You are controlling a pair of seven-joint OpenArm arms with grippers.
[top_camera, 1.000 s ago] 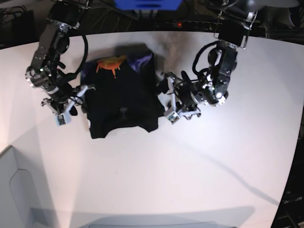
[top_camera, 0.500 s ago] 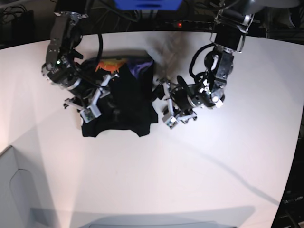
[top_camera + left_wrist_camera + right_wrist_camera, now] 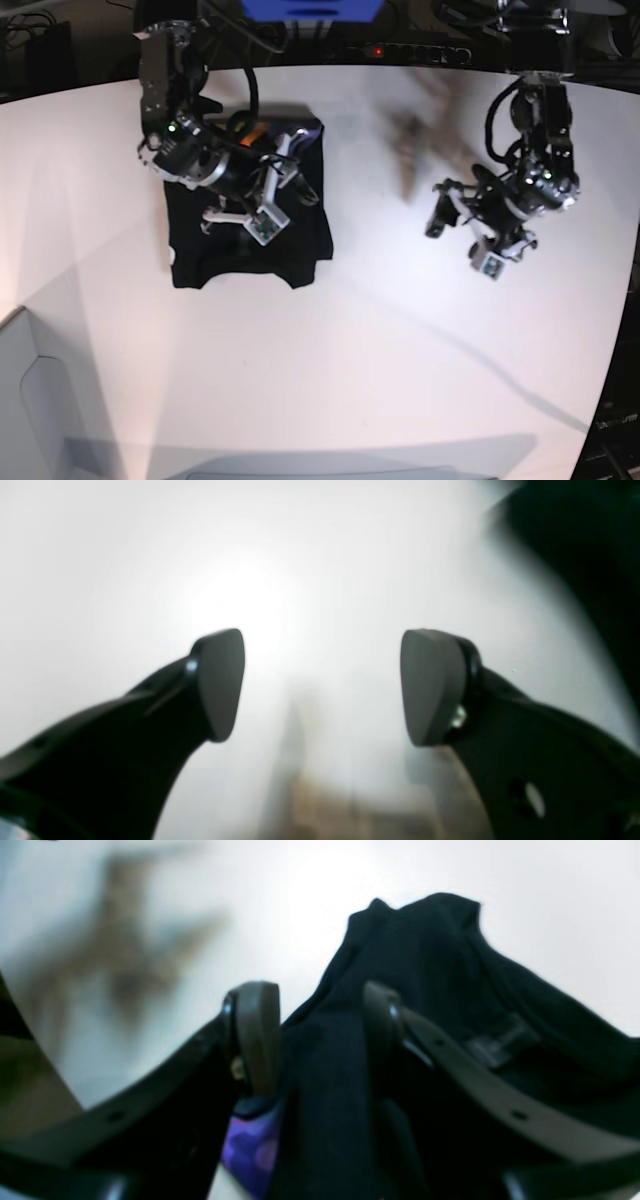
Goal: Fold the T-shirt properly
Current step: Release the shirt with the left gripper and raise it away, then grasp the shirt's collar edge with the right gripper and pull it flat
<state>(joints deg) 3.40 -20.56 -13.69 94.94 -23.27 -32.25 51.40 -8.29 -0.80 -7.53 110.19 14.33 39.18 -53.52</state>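
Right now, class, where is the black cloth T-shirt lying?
In the base view the black cloth T-shirt lies on the white table, upper left of centre, under the right claw, far from the left claw.

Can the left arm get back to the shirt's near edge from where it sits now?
Probably yes. The left gripper is open and empty over bare table, with nothing between it and the shirt.

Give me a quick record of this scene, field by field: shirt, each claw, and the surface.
shirt: black T-shirt, partly folded, lying on the table
right claw: closed on a fold of the T-shirt, above the shirt
left claw: open, empty, over bare table, apart from the shirt
surface: white table
print: purple patch visible under the right claw
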